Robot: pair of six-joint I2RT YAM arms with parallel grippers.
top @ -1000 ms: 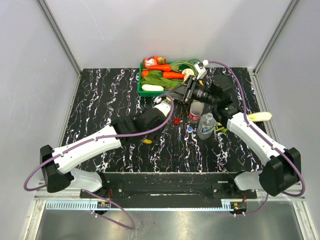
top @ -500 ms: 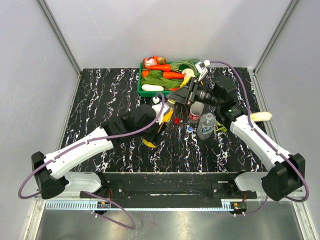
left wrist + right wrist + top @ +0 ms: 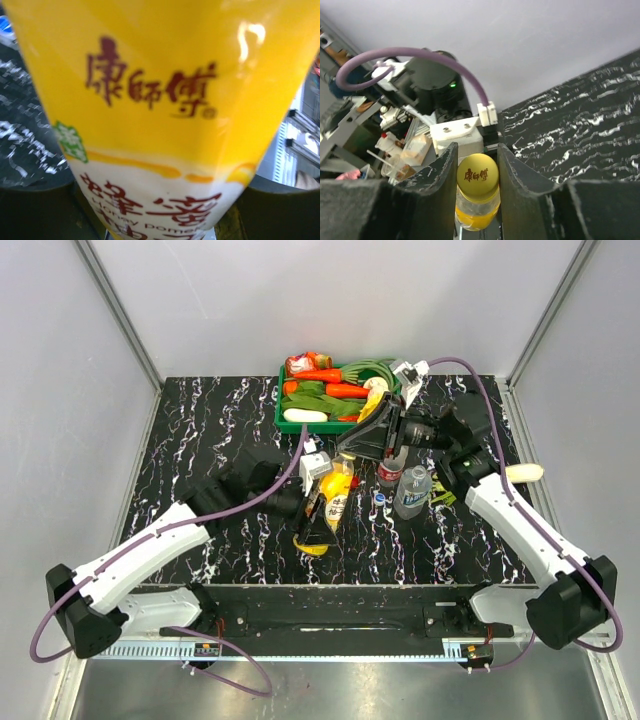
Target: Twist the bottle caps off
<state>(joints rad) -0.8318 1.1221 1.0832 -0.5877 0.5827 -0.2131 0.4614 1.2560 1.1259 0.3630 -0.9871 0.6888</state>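
Yellow cap [image 3: 478, 175]: sitting on the neck of the juice bottle [image 3: 333, 508], held aloft over the middle of the table [image 3: 200, 430], not yet unscrewed. Starting nearest: being clamped around its labelled body by the left gripper [image 3: 318, 506], with dark fingers closing in on both flanks in the left wrist view. Leaning with the long axis running from the base, near and low, up and away toward the far right, so aiming the cap at the right gripper [image 3: 477, 147]. Lying dead ahead of that pincer, in line with its fingers, and showing its round top to the right wrist camera. Being flanked by fingers parted about cap-wide, one on each side; touching or just short, impossible to tell, so leaving the grip unconfirmed. Judging the right arm the nearer one for the twist: closing, then turning about the bottle's axis while bracing with the left. Leaving, further back, the red-label bottle [image 3: 390, 470] and blue-label bottle [image 3: 412, 490] standing upright just beside each other
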